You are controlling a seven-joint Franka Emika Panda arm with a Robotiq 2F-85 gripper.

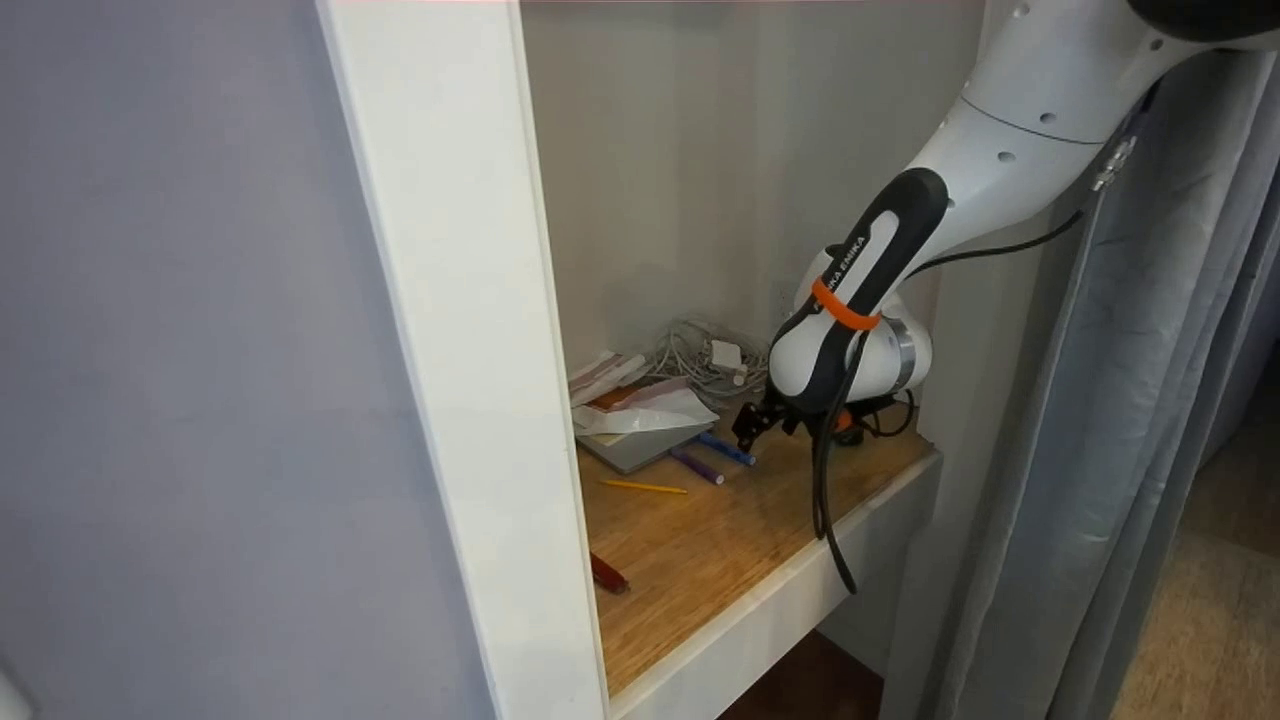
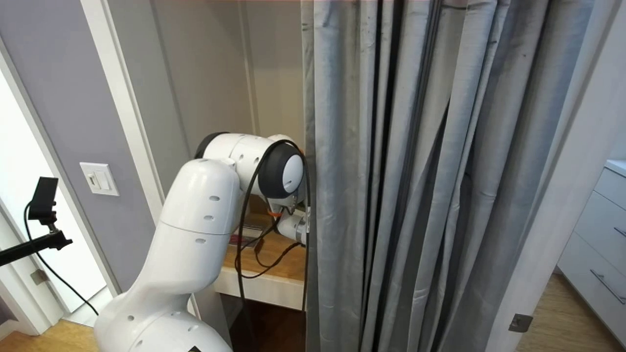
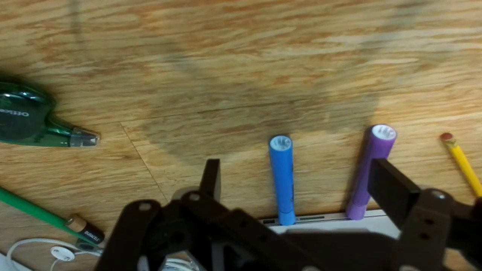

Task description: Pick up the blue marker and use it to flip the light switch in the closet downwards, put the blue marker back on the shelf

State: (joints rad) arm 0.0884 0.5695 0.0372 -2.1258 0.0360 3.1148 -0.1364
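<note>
The blue marker [image 3: 281, 177] lies on the tan wooden shelf [image 1: 690, 545], its far end on the edge of a flat silver-grey device [image 3: 320, 220]. It also shows in an exterior view [image 1: 726, 449]. My gripper [image 3: 295, 169] is open above the shelf. In the wrist view the blue marker shows between its fingers, touching neither. The right finger overlaps a purple marker [image 3: 371, 162] beside it. In an exterior view the gripper [image 1: 775, 425] is partly hidden by the arm. The closet [image 1: 650, 180] has pale walls and a white frame post [image 1: 460, 300]. I cannot make out a light switch inside it.
A green correction tape [image 3: 22, 116], green pencil [image 3: 30, 209] and battery [image 3: 84, 229] lie left; a yellow pencil [image 3: 465, 165] right. Papers [image 1: 650, 408], white cables [image 1: 700, 355] and a red marker [image 1: 608, 574] share the shelf. A grey curtain [image 2: 406, 171] hangs beside the arm.
</note>
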